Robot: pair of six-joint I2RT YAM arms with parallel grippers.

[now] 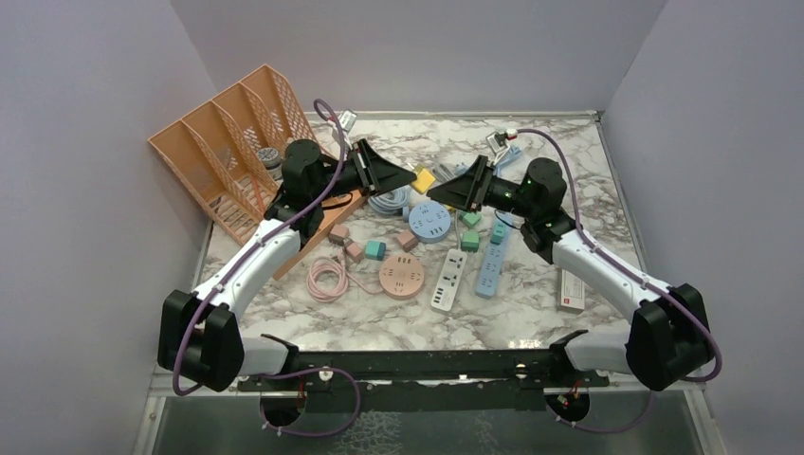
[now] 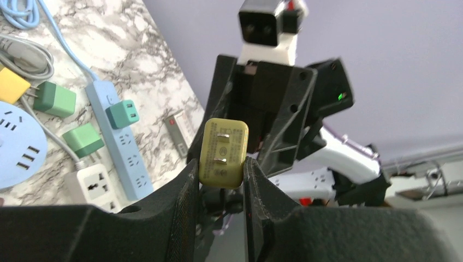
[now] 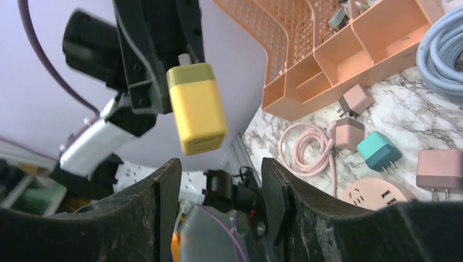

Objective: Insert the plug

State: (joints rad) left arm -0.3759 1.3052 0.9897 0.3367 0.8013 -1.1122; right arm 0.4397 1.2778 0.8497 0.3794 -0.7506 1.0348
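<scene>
Left wrist view: left gripper is clamped on the yellow plug, pads on two opposite sides of its lower part. The plug is up in the air, well above the table. Prongs face the left's own camera, so into its palm, not outward.

Right wrist view: right gripper has its jaws apart with nothing in them. The plug hangs ahead of the gap, free end towards it, clear of both fingers.

Handling, my read:
- Small hard plastic block, light and rigid, no give.
- Shell looks smooth with rounded corners, so it could twist or slide out of a shallow pinch.
- Prongs are thin metal. Don't grip there, don't knock them.
- Best hold is on flat opposing sides of the free half, seated deep in the pads, prong face left clear.
- With the prongs pointing into the left claw, the left likely can't push it in as held. A take by the right on the rear half would put the prongs forward. That's judged from the pose only.

On the table below, mid-area: white power strip, blue power strip, round blue socket and round pink socket, among loose coloured plugs and cables. Orange file rack is at far left. Can't tell which socket is the target. Whichever it is, the prongs need to go in square, with the push taken through the body.
</scene>
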